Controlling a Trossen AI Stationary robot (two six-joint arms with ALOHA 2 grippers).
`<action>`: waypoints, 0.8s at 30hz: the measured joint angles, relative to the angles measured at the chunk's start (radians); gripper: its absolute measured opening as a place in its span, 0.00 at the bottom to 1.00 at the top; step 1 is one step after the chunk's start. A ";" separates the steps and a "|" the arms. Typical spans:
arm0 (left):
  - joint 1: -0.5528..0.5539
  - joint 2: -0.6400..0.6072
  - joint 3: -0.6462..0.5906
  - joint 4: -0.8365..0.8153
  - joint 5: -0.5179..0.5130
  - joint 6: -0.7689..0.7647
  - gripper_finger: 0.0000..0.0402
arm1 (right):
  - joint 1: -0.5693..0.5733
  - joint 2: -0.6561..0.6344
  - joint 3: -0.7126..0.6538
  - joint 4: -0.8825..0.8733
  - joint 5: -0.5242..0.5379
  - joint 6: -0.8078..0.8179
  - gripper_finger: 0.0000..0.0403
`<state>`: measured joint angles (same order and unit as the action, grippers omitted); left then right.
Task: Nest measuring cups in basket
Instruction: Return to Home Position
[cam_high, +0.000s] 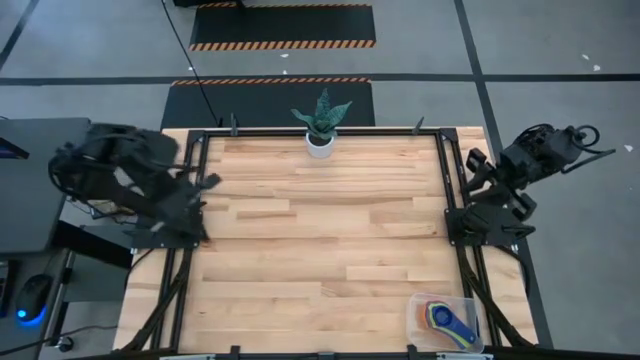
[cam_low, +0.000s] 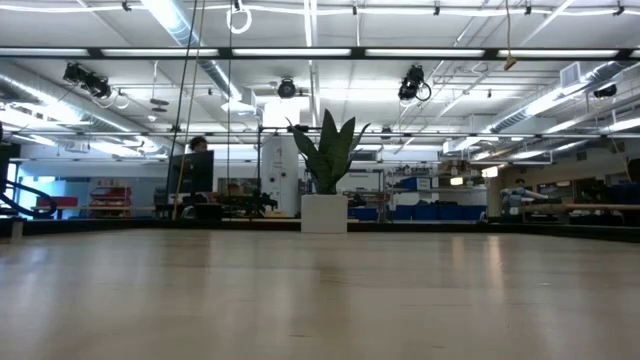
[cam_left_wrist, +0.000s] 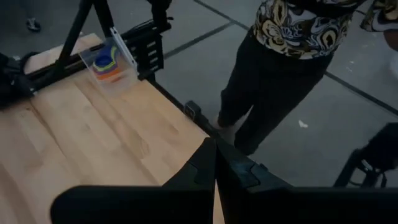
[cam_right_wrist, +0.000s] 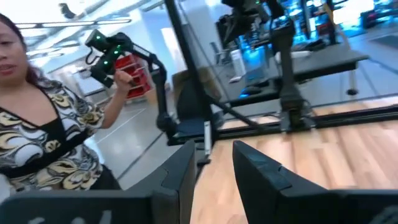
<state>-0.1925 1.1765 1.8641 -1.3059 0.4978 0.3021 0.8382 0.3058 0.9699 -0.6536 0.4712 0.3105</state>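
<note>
Several measuring cups (cam_high: 447, 316) in basket (cam_high: 414, 306) | count unclear; cups overlap

Table (cam_high: 320, 230) smooth matt wood; basket (cam_high: 415, 318) clr glossy plastic; cups (cam_high: 447, 318) plastic.

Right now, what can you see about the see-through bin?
The bin is clear plastic, a rectangle with rounded corners, upright and open on top. It rests on the wooden table, in a corner on the right arm's side, far from the plant pot. Inside sit the nested measuring cups, showing orange, yellow and blue. Only the table and cups touch it.
</note>
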 joint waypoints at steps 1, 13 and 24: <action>0.000 -0.023 -0.012 -0.006 0.000 0.004 0.03 | -0.001 0.000 0.000 -0.001 0.012 -0.003 0.28; 0.000 -0.364 -0.375 0.201 -0.078 -0.086 0.03 | -0.002 -0.002 -0.001 -0.125 0.182 -0.033 0.28; 0.000 -0.599 -0.717 0.487 -0.245 -0.146 0.03 | -0.003 -0.182 -0.001 -0.177 0.210 -0.053 0.28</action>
<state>-0.1925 0.5770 1.1466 -0.8188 0.2523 0.1561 0.8356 0.1235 0.9688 -0.8307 0.6815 0.2575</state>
